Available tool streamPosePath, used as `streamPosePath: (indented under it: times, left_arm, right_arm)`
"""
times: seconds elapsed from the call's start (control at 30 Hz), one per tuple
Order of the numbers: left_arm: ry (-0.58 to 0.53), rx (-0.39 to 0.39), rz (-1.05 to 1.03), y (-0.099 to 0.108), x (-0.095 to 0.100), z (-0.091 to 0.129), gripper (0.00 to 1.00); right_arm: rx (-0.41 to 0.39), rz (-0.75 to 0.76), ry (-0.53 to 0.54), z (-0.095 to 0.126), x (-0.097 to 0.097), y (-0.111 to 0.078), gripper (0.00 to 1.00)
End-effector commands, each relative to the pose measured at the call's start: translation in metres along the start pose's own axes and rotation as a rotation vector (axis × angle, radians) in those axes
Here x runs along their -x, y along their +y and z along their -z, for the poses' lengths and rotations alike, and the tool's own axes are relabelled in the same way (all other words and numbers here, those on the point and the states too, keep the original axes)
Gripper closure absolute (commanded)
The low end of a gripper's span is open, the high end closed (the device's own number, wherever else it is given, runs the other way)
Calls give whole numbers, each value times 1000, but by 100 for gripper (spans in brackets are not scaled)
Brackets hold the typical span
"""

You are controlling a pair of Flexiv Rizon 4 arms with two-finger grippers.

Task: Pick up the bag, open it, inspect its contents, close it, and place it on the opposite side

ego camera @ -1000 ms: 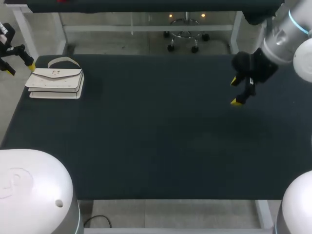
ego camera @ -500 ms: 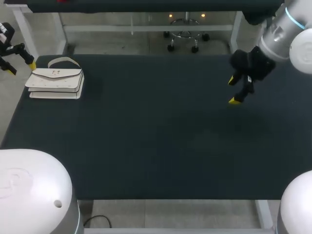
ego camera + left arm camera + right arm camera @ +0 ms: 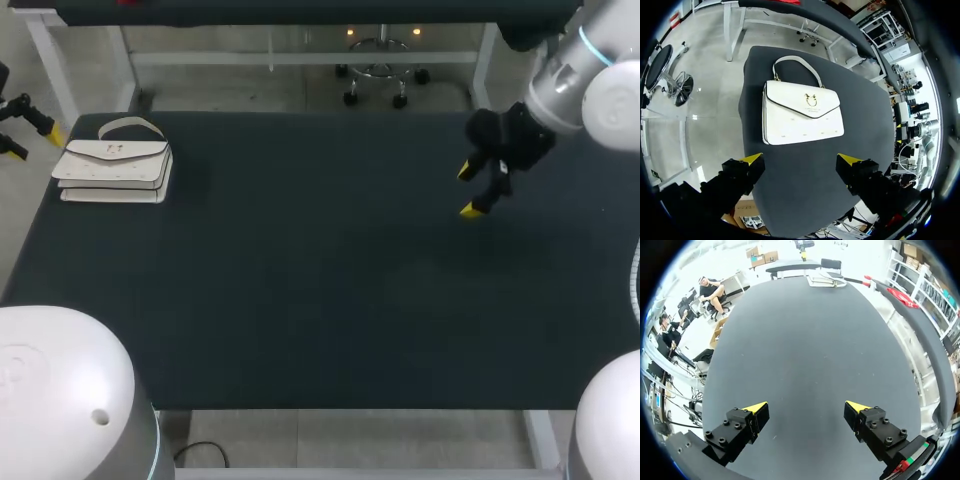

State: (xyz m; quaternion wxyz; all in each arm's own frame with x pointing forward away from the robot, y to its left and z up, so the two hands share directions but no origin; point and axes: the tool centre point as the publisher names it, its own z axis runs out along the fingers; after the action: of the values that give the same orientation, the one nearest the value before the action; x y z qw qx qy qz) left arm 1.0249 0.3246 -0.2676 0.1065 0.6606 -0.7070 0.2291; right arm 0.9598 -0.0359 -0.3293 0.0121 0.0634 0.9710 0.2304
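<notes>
The left gripper (image 3: 801, 160) stands wide open with nothing between its yellow-tipped fingers (image 3: 752, 159). Dead ahead of it, at its 12 o'clock and well clear of both tips, lies the white flap handbag with a curved top handle and a small gold clasp (image 3: 802, 117). The bag lies flat on its back, flap shut, and its handle arches away from the gripper toward the table's edge.

In the head view the left gripper (image 3: 30, 140) hangs just off the left edge of the black cloth-covered table (image 3: 300, 280). It sits at the bag's 9 o'clock, near it but not touching. The handbag (image 3: 112, 168) rests in the table's far left corner, about 10 o'clock from the table's middle. Its handle lies toward the far edge.

The right gripper (image 3: 806, 407) is also spread wide and holds nothing, with only bare dark tabletop (image 3: 805, 340) between and under its fingers. The handbag (image 3: 826, 280) shows small and pale at the far end of the table, roughly at this gripper's 12 o'clock and well apart from it.

From the head view the right gripper (image 3: 468, 191) hovers over the table at about 2 o'clock from the middle. Its arm comes in from the far right corner. The two yellow tips stand one behind the other, pointing down and toward the left side.
</notes>
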Motion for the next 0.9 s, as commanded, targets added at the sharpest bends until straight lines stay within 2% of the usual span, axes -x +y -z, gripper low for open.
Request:
streamPosePath:
  times: [0.03,0.37,0.63,0.7,0.8,0.9]
  left_arm:
    - [46,16,8,-9,11,-7,0]
    - [80,-23,60,-17,30,-20,0]
    - [153,-39,100,-23,42,-37,0]
    - [172,-36,97,-25,44,-41,12]
    - [185,-38,105,-28,48,-46,18]
    - [192,-52,118,-32,53,-51,20]
  right_arm:
    - [2,1,11,0,4,0,0]
    - [2,1,11,0,4,0,0]
    - [2,1,11,0,4,0,0]
    - [2,1,11,0,4,0,0]
    - [2,1,11,0,4,0,0]
    - [2,1,11,0,4,0,0]
